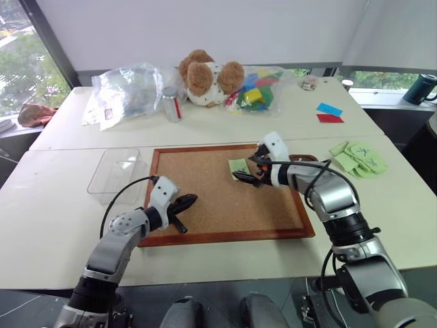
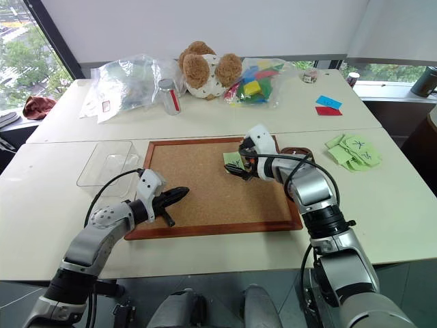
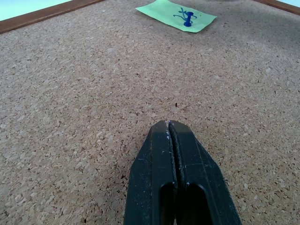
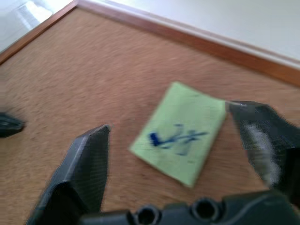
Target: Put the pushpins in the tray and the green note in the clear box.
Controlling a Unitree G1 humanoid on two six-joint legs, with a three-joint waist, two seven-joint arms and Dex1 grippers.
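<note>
Item: green note, one, lying flat on the cork board, toward the board's right half. I am seeing a blue pushpin standing upright near one corner, among blue pen marks.

Item: my right pincer, hovering just over the note, fingers standing wide apart with one on each side of the paper and none touching it. The note is sitting directly ahead of and below this pincer. It is nearly square, so I am finding no real long axis; its edges are lying skewed to the board's frame, one corner pointing toward my far finger.

Item: my left pincer, fingers pressed together, holding nothing, resting low over bare cork well short of the note. My right arm is plainly the nearer one.

Item: clear box, sitting on the table just off the board's left edge, well apart from the note.

Item: dark tray, peeking out just past the board's right edge, behind my right arm.

Judgement: the pin is needing to come out before the note is going anywhere.
</note>
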